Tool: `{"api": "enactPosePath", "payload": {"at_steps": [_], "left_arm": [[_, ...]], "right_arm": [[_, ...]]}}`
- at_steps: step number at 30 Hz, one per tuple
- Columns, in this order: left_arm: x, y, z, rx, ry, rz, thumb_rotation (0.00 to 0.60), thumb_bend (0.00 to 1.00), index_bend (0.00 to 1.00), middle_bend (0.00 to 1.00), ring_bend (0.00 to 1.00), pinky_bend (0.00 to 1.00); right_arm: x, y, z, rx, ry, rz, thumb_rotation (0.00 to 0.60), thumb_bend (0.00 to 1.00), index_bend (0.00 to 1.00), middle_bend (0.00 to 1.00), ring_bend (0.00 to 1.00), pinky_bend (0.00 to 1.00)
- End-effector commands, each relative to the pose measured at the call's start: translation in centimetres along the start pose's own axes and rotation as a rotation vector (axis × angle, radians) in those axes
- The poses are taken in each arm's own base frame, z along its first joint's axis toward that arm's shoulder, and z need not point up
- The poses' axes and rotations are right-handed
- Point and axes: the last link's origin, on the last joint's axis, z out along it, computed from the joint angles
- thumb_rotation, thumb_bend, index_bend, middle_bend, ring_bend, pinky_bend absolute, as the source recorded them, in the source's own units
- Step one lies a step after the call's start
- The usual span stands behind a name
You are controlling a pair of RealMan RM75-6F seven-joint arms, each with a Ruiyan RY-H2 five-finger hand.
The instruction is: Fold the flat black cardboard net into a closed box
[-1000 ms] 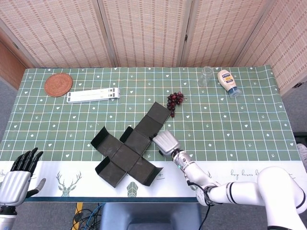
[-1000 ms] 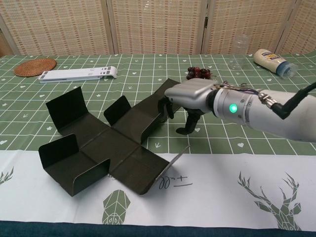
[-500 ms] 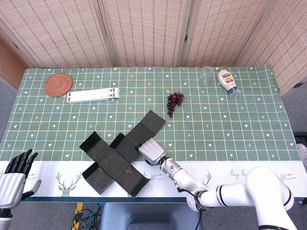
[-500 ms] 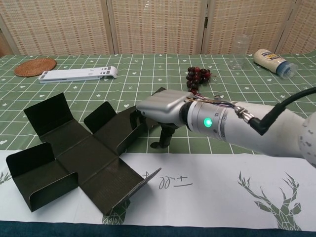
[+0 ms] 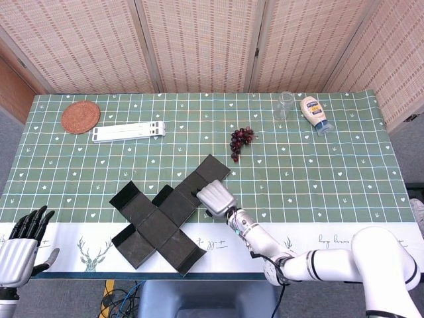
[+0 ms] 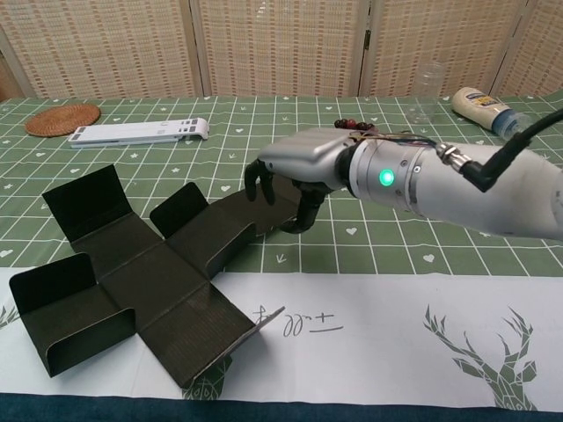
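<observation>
Since half second ago, right hand (image 6: 295, 176) lifts off net (image 5: 165, 215), fingers curled, holding nothing. Left hand (image 5: 20, 248) open, idle. Folding not started; you next raise side flap.

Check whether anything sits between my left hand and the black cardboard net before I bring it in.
Nothing visible does. The left hand hovers at the table's near-left edge, and only bare tablecloth lies between it and the cardboard net; the right hand is over the net's far side.
</observation>
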Motion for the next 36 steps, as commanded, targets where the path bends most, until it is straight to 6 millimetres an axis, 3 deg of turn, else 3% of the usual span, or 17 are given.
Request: {"api": "enactPosePath", "payload": {"at_steps": [1, 8, 13, 18, 27, 36], "left_arm": [[0.0, 0.0, -0.1, 0.002, 0.0, 0.001, 0.6, 0.3, 0.05, 0.0, 0.02, 0.09], [0.1, -0.1, -0.3, 0.009, 0.003, 0.0, 0.6, 0.3, 0.05, 0.0, 0.02, 0.09], [0.1, -0.3, -0.4, 0.014, 0.004, -0.001, 0.6, 0.3, 0.05, 0.0, 0.02, 0.09], [0.1, -0.5, -0.6, 0.019, 0.006, -0.004, 0.6, 0.3, 0.05, 0.0, 0.02, 0.09], [0.0, -0.7, -0.7, 0.02, 0.006, -0.01, 0.6, 0.3, 0.05, 0.0, 0.02, 0.09], [-0.1, -0.8, -0.7, 0.019, 0.006, -0.013, 0.6, 0.3, 0.05, 0.0, 0.02, 0.09]], "right_arm": [[-0.2, -1.2, 0.5, 0.038, 0.0, -0.013, 0.6, 0.28, 0.26, 0.35, 0.91, 1.0], [-0.8, -3.7, 1.5, 0.087, 0.039, -0.081, 0.6, 0.23, 0.27, 0.37, 0.91, 1.0], [-1.2, -4.4, 2.6, 0.053, 0.092, -0.077, 0.6, 0.23, 0.49, 0.57, 0.92, 1.0], [-1.5, -4.8, 3.4, 0.028, 0.111, -0.07, 0.6, 0.26, 0.58, 0.63, 0.95, 1.0], [-2.0, -3.7, 3.8, -0.03, 0.128, -0.079, 0.6, 0.42, 0.67, 0.69, 0.98, 1.0], [-2.1, -2.1, 2.3, 0.001, 0.071, -0.08, 0.6, 0.43, 0.67, 0.68, 0.99, 1.0]]}}
